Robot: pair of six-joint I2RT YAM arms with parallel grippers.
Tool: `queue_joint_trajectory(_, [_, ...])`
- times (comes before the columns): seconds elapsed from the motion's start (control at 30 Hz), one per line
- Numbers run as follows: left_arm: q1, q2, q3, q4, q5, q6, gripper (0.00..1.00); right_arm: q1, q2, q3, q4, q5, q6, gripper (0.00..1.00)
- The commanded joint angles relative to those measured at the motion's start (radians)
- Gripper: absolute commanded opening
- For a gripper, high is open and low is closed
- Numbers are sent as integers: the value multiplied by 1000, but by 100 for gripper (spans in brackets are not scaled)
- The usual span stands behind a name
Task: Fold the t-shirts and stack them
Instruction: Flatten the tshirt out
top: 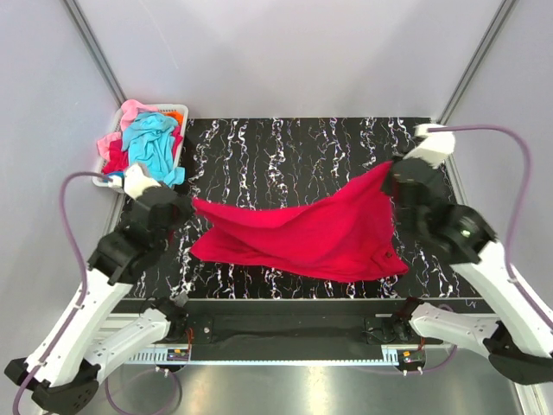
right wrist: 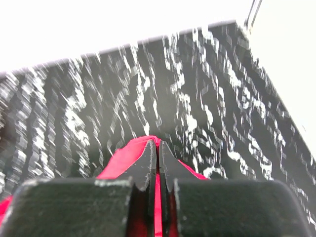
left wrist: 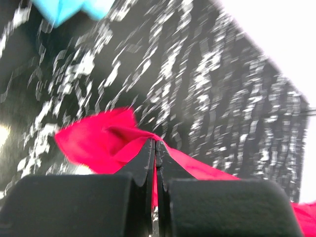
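We see the left end effector (top: 185, 210) clamped on one corner of the crimson t-shirt (top: 320, 233), at the middle left of the overhead frame. Its wrist view shows the two fingers pressed flat together with red cloth (left wrist: 94, 143) pinched between them. The right end effector (top: 393, 179), at the middle right, is likewise closed on another corner, and its own camera shows red fabric (right wrist: 126, 158) bunched around the meeting fingertips. The t-shirt spans the gap between the two as one slack sheet, higher on the right, with its lower edge drooping toward the bottom of the frame. We cannot tell whether that edge touches the surface.

Beneath it lies the tabletop (top: 285, 147), black with white marble-like veining, blurred in both wrist views. At its upper-left corner sits one white basket (top: 181, 137) heaped with cloth. We count a turquoise t-shirt (top: 151, 138) on top, a pink t-shirt (top: 134, 111) behind it, a sliver of an orange t-shirt (top: 175, 110) at the far rim, and some red fabric low on the left. Pale grey walls (top: 285, 52) close the space on three sides, and two metal posts (top: 95, 47) slant in at the upper corners. Two purple cables (top: 518, 173) loop out, one from each arm.
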Motion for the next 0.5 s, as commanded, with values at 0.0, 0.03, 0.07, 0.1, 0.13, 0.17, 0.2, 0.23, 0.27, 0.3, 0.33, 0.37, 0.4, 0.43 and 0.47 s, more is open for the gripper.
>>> queue_joint_trajectory(0.0, [3, 27, 196, 37, -23, 174, 0, 1, -61, 134, -29, 76, -90, 0])
queue_joint_trajectory(0.03, [3, 50, 234, 37, -15, 195, 0, 1, -69, 154, -32, 74, -119, 0])
queue_joint_trajectory(0.07, [3, 59, 270, 43, -6, 244, 0, 1, -84, 176, -32, 74, -131, 0])
queue_joint_trajectory(0.1, [5, 72, 334, 54, 30, 277, 0, 1, -92, 217, -32, 68, -144, 0])
queue_joint_trajectory(0.13, [5, 91, 365, 71, 44, 304, 0, -1, -98, 237, -32, 53, -176, 0])
queue_joint_trajectory(0.17, [5, 104, 421, 76, 54, 343, 0, 1, -107, 257, -28, 45, -193, 0])
queue_joint_trajectory(0.2, [5, 118, 448, 83, 75, 363, 0, -1, -107, 289, -17, 41, -210, 0])
queue_joint_trajectory(0.23, [5, 131, 475, 97, 81, 383, 0, 1, -109, 305, -8, 34, -249, 0])
queue_joint_trajectory(0.27, [5, 172, 530, 99, 86, 409, 0, 1, -103, 322, -2, 25, -268, 0])
queue_joint_trajectory(0.3, [6, 196, 560, 93, 89, 421, 0, 1, -95, 352, 6, 21, -282, 0])
queue_joint_trajectory(0.33, [9, 226, 589, 86, 90, 427, 0, 1, -87, 365, 12, 21, -311, 0])
queue_joint_trajectory(0.37, [14, 277, 636, 79, 92, 418, 0, -1, -66, 375, 15, 21, -325, 0])
queue_joint_trajectory(0.4, [21, 306, 661, 62, 109, 412, 0, 1, -55, 398, 17, 18, -332, 0])
queue_joint_trajectory(0.43, [46, 331, 681, 56, 120, 401, 0, 1, -47, 408, 17, 24, -342, 0])
queue_joint_trajectory(0.47, [63, 351, 704, 54, 136, 380, 0, 1, -38, 415, 21, 27, -346, 0])
